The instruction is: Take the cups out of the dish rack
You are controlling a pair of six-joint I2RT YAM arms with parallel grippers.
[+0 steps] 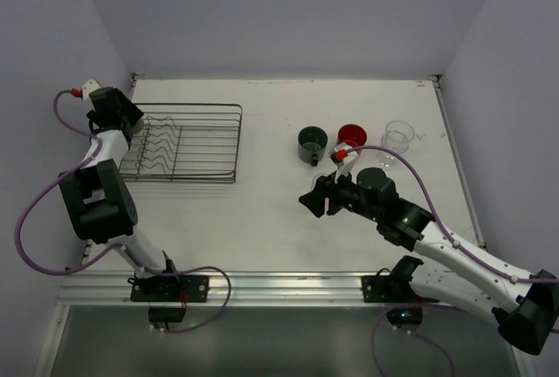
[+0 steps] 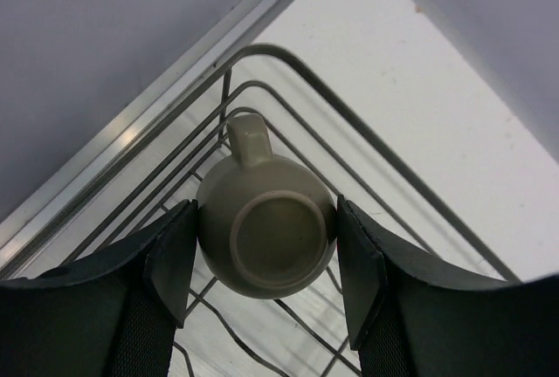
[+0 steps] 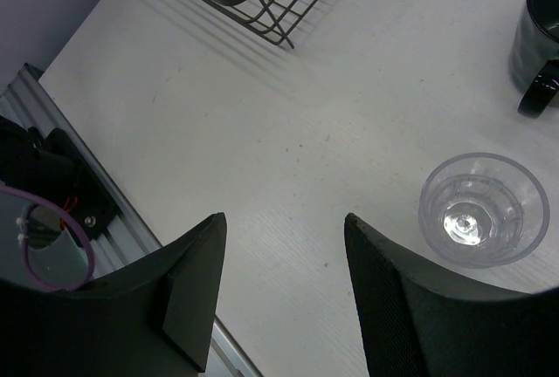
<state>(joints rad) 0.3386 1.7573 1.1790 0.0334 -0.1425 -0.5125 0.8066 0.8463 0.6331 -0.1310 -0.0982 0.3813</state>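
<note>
A small olive-grey cup [image 2: 269, 220] is held bottom-up over the far left corner of the dish rack [image 2: 367, 124], its handle pointing away from the camera. My left gripper [image 2: 266, 259] is shut on it, with a pad against each side. In the top view the left gripper [image 1: 131, 126] is over the left end of the dish rack [image 1: 238, 143], and the cup is partly hidden under it. On the table stand a dark grey-green mug [image 1: 312, 143], a red mug [image 1: 352, 136] and a clear glass mug [image 1: 398, 135]. A small clear tumbler [image 3: 483, 209] stands right of my open, empty right gripper [image 3: 284, 246].
The right gripper [image 1: 308, 203] hovers over bare table between the rack and the mugs. The dark mug [image 3: 537, 37] shows at the right edge of the right wrist view. The table's aluminium front rail [image 1: 262, 285] and the side walls bound the space.
</note>
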